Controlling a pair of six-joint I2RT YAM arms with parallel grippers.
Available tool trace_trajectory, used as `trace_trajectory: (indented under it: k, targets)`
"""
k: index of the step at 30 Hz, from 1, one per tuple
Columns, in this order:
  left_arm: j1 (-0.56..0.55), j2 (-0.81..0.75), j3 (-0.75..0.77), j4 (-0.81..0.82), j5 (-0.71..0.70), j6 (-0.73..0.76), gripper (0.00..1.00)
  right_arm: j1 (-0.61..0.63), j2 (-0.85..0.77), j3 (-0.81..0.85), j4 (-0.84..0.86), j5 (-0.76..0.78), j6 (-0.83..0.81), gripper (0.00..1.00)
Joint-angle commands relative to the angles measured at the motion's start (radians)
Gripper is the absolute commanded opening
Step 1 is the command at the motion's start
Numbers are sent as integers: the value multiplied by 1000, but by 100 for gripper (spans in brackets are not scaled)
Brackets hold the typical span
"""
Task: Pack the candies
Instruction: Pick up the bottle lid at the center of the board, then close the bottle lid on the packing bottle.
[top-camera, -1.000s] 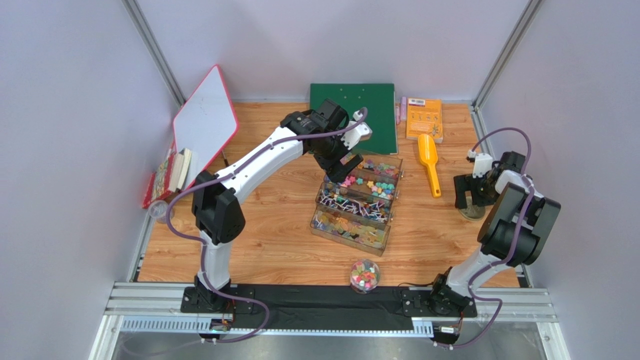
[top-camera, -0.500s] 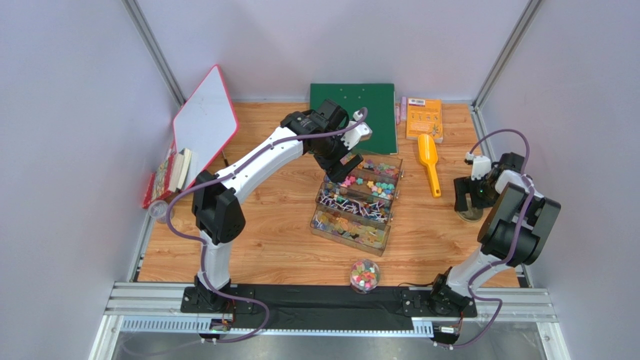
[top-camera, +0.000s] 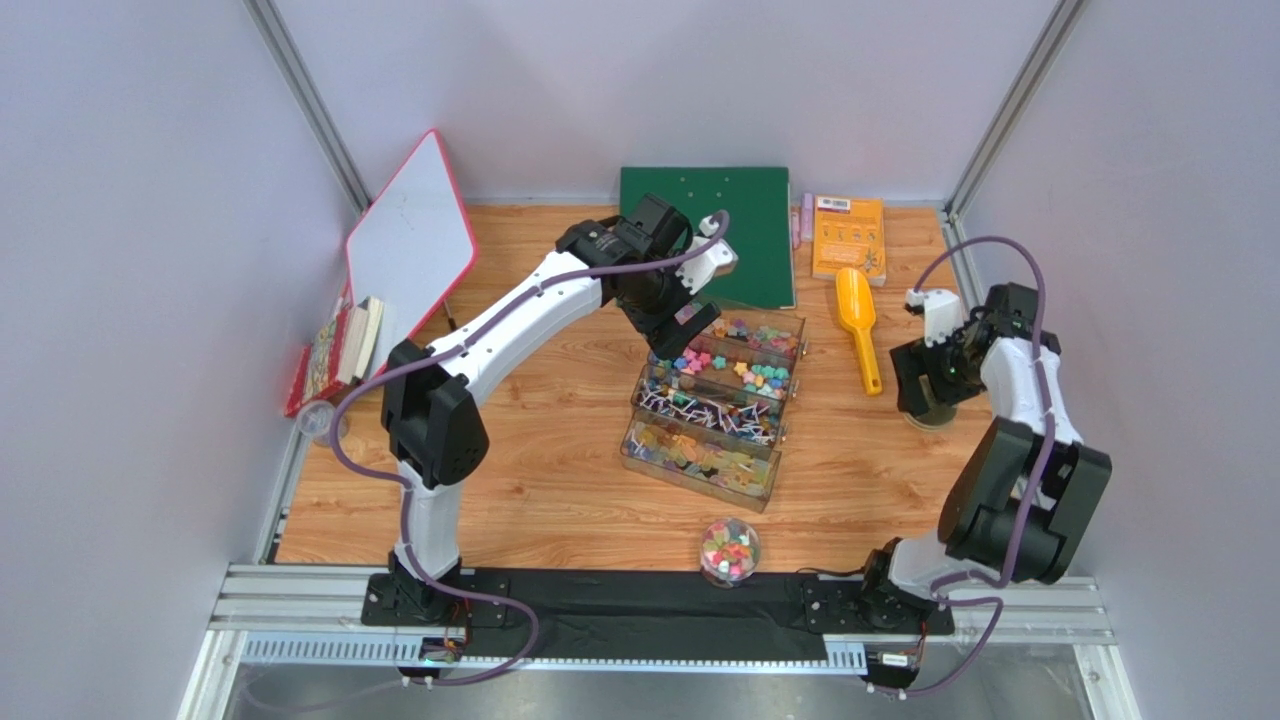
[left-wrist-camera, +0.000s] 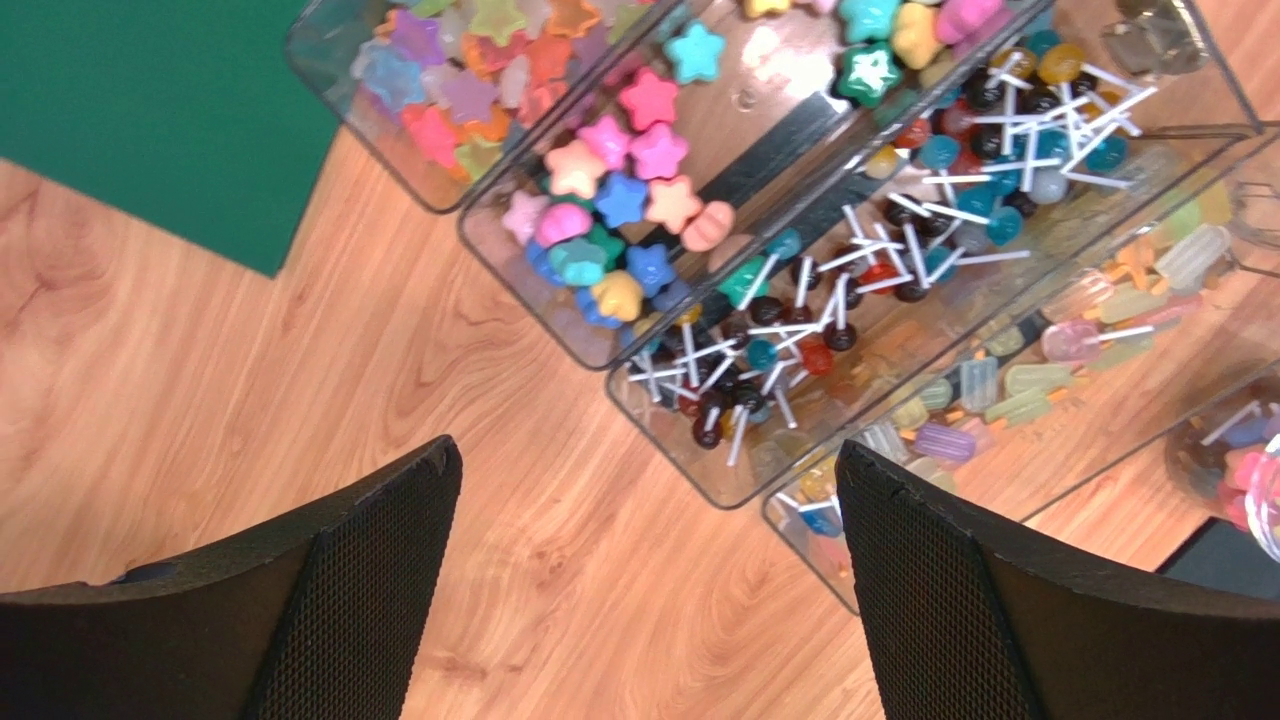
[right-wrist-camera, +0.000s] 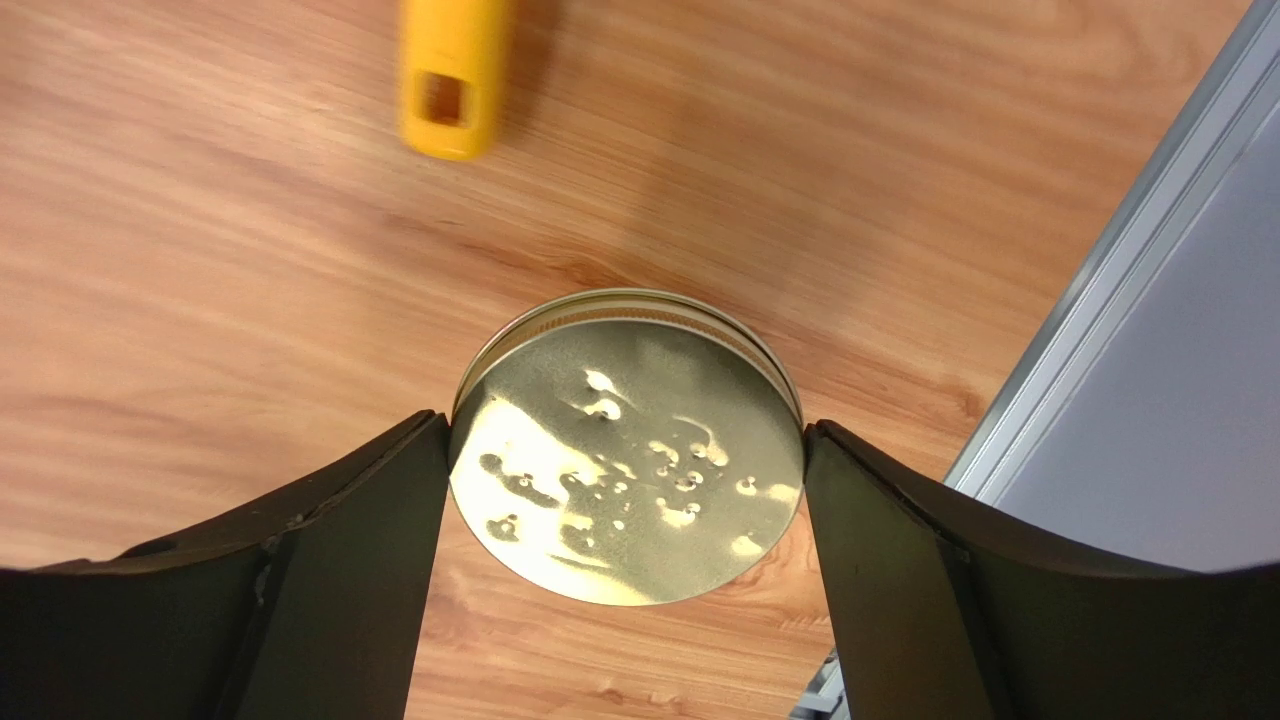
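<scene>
**While the left arm hangs over the candy trays, the right one grips a gold lid**

As far as we can see, the candies (left-wrist-camera: 631, 143) lie sorted in clear trays (top-camera: 628, 446) in the middle of the desk (top-camera: 526, 465). Some more fill a small round jar (top-camera: 730, 549) near the front edge. The left end effector (left-wrist-camera: 646, 465) hangs released above the far-left corner of the trays, with nothing between its fingers. In the top view it covers a part of the far tray. The right end effector (right-wrist-camera: 628, 428) is at the right edge of the desk, its fingers pressed on both sides of a gold lid (right-wrist-camera: 631, 510). We cannot tell what is under the lid. Near it lies a yellow scoop (top-camera: 858, 323), blurred and cut off in the wrist view. Behind the trays are a green board (top-camera: 706, 210) and an orange packet (top-camera: 849, 237), whose print is too small to read. A whiteboard (top-camera: 410, 240) leans at the left wall.
</scene>
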Motion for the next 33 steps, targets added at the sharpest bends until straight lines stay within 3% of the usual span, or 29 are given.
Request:
trace_trajectory:
  k: [1, 11, 20, 25, 33]
  targets:
    - [71, -90, 15, 26, -45, 22, 100, 134, -151, 67, -198, -92, -88, 79]
    - [164, -299, -118, 72, -120, 72, 100, 658, -381, 31, -488, -164, -286, 81]
    - [247, -469, -264, 107, -155, 101, 100, 1158, -458, -61, -504, -80, -279, 82]
    - [258, -541, -314, 118, -155, 115, 100, 1332, -408, -51, -455, -67, -218, 81]
    - [258, -587, -345, 127, -155, 114, 100, 1460, -358, -88, -346, -58, -171, 81]
